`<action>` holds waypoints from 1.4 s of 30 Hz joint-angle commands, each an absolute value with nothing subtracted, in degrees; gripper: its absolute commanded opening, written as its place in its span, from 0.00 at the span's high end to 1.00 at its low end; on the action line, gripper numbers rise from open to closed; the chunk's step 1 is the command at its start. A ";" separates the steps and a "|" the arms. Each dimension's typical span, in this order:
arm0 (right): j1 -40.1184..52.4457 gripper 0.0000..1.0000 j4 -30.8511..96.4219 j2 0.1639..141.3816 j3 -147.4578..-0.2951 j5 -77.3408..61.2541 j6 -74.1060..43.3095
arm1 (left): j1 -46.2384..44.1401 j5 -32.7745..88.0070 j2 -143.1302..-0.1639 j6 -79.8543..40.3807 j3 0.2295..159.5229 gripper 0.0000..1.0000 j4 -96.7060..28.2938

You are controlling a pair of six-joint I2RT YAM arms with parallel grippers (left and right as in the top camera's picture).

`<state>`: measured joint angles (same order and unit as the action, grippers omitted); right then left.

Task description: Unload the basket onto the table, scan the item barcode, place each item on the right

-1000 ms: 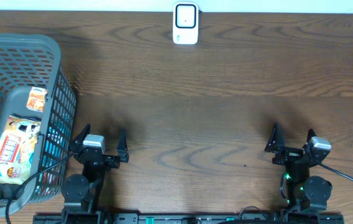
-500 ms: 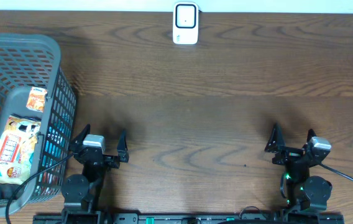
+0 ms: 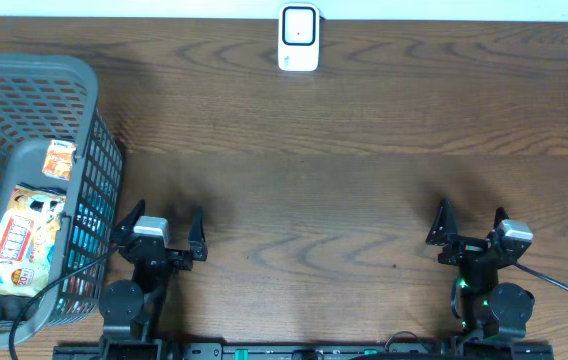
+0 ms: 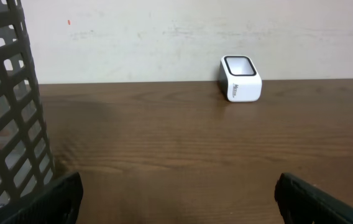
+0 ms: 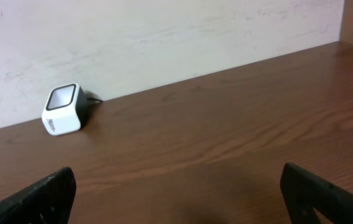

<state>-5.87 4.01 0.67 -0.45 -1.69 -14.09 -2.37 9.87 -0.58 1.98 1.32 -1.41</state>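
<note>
A white barcode scanner (image 3: 298,38) with a dark window stands at the table's far edge, centre; it also shows in the left wrist view as the scanner (image 4: 241,78) and in the right wrist view as the scanner (image 5: 63,108). Packaged snack items (image 3: 26,238) lie inside the grey basket (image 3: 84,90) at the left, with a small orange packet (image 3: 59,159) above them. My left gripper (image 3: 160,228) sits open near the front edge, just right of the basket, nothing between its fingers. My right gripper (image 3: 469,225) is open and empty at the front right.
The basket's dark lattice wall (image 4: 9,118) fills the left of the left wrist view. A pale wall runs behind the table's far edge. Brown wooden tabletop (image 3: 314,190) stretches between the two arms and the scanner.
</note>
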 commanded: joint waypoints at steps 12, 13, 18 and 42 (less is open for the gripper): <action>-5.52 0.01 4.16 0.36 -0.32 -1.61 -14.74 | -2.55 9.85 -0.23 2.59 0.23 0.02 -2.24; -5.52 0.01 4.16 0.36 -0.32 -1.61 -14.74 | -2.55 10.04 -0.23 1.13 0.23 0.02 -2.07; -5.52 0.01 4.16 0.36 -0.32 -1.61 -14.74 | -2.57 17.37 -0.25 -5.26 1.28 0.02 -2.46; -5.52 0.01 4.16 0.36 -0.32 -1.63 -14.74 | -2.59 4.78 -44.82 -8.19 70.26 0.02 -44.42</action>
